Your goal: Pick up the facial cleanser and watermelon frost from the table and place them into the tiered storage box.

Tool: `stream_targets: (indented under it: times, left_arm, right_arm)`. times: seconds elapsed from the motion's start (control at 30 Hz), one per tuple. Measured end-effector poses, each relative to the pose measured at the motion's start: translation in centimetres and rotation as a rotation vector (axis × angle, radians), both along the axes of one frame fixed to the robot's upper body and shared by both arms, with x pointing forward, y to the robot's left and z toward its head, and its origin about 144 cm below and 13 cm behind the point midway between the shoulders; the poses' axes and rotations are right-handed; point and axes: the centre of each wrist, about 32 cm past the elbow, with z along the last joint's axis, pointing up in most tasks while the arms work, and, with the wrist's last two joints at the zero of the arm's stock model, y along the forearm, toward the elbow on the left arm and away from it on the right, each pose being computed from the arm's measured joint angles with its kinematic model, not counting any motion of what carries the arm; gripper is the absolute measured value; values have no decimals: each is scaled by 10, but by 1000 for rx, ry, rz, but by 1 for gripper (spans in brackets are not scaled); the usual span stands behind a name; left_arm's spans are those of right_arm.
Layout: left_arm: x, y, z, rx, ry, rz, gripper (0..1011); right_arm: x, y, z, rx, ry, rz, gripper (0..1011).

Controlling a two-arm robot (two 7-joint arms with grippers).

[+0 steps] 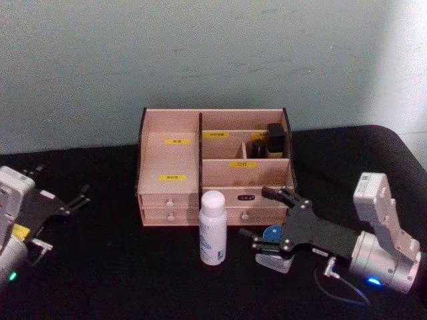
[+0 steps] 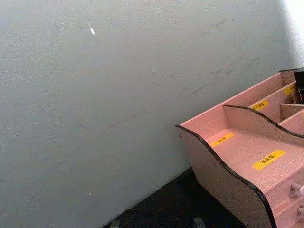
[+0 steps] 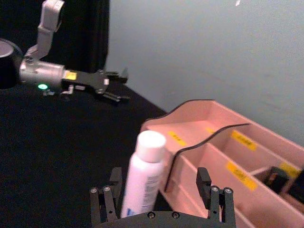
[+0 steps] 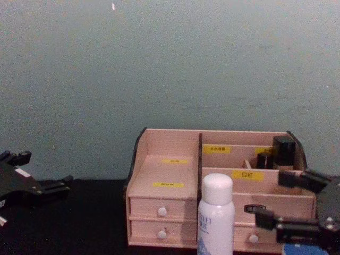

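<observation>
Right gripper (image 1: 255,213) released, jaws spread, low over squat clear-glass jar with blue lid (image 1: 272,235) on black table (image 1: 100,267). Tall white cylindrical bottle (image 1: 212,227) stands just beside it, both in front of pinkish wooden tiered organizer (image 1: 173,160). Left gripper (image 1: 79,197) released, far left.

Left wrist: organizer (image 2: 223,175) side wall.

Right wrist: bottle (image 3: 149,147) upright beyond spread fingers (image 3: 213,197).

Chest: jar lid (image 4: 305,249) under right gripper (image 4: 268,194).
</observation>
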Motion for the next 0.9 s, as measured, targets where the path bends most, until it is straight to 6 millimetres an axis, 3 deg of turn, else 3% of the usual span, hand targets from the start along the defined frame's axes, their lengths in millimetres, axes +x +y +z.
stream_targets:
  times: [0.9]
  left_arm:
    - [0,0,0,0,0,0,1001]
  right_arm:
    - [37,31,-23,20,133,95,1002]
